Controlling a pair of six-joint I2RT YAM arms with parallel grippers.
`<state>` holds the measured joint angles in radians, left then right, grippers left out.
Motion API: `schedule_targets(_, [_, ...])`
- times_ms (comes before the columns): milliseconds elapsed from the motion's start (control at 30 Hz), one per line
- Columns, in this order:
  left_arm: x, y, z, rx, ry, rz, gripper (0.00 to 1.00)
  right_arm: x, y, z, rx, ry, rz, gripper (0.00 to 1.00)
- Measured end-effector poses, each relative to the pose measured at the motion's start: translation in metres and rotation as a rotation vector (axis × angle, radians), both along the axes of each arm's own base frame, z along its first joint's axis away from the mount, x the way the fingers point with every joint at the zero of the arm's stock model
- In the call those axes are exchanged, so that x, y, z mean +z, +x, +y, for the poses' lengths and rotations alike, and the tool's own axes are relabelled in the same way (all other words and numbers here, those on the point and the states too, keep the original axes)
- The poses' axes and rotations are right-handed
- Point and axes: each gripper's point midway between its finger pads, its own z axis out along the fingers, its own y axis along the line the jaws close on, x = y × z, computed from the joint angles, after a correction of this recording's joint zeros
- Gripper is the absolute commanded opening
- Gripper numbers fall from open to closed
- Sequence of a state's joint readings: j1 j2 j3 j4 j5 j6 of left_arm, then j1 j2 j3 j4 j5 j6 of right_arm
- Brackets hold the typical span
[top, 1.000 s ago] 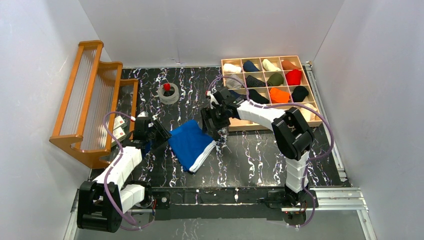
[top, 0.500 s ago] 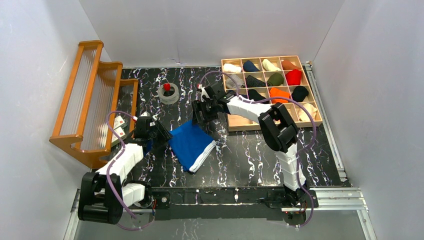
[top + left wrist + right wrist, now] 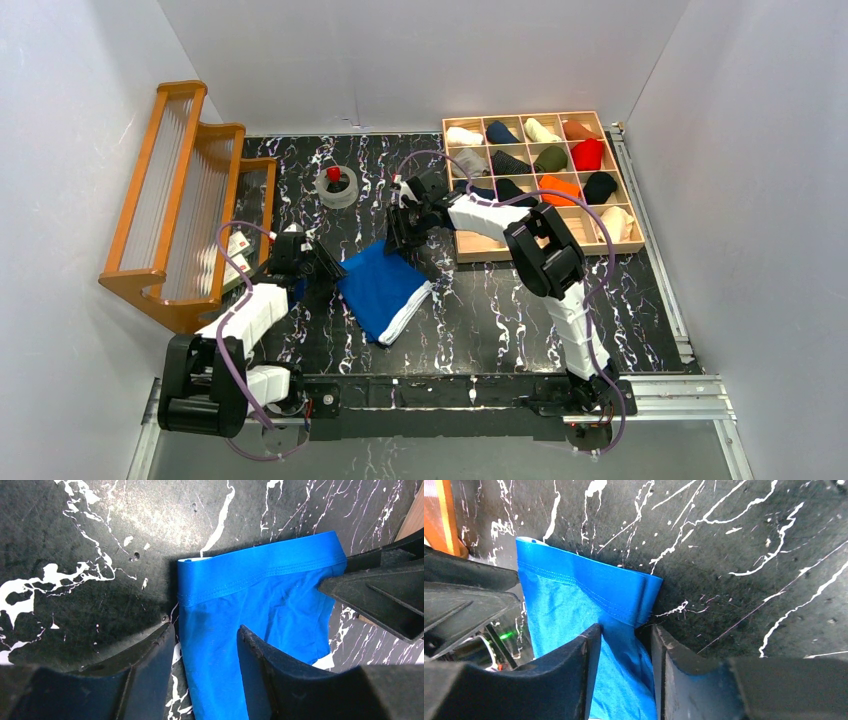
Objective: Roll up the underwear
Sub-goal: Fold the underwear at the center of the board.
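Note:
A royal blue underwear (image 3: 380, 285) with white trim lies folded flat on the black marbled table, left of centre. My left gripper (image 3: 328, 268) is at its left corner. In the left wrist view the blue underwear (image 3: 260, 580) fills the gap between the tips of the left gripper (image 3: 206, 630), which is part open. My right gripper (image 3: 402, 238) is at the far corner. In the right wrist view the underwear (image 3: 574, 595) bunches between the fingers of the right gripper (image 3: 626, 627), which is closing on that corner.
A wooden compartment tray (image 3: 540, 114) with several rolled garments stands at the back right, close behind the right arm. An orange wooden rack (image 3: 180, 200) stands along the left side. A tape roll (image 3: 338, 186) with a red thing in it lies behind the underwear.
The right gripper has swung left and down from the tray's edge onto the underwear's far corner and is closing on it. The left gripper stayed at the left corner.

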<state>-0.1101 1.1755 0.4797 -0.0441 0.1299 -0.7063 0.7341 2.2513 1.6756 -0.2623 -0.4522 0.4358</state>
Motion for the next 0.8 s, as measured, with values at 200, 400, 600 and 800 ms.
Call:
schedule_targets(200, [-0.010,0.002,0.001,0.002,0.002,0.028,0.43,0.001,-0.002,0.002,-0.009,0.010,0.024,0.22])
schedule_targets(400, [-0.012,0.005,0.004,0.009,0.005,0.026,0.42,0.006,-0.004,0.007,-0.014,0.019,0.037,0.12])
schedule_targets(600, [-0.011,0.007,0.008,0.024,0.005,0.021,0.41,0.018,0.001,0.021,-0.059,-0.042,-0.049,0.11])
schedule_targets(800, [-0.006,0.017,0.012,0.049,-0.003,-0.014,0.37,0.031,-0.002,0.037,-0.119,-0.167,-0.166,0.11])
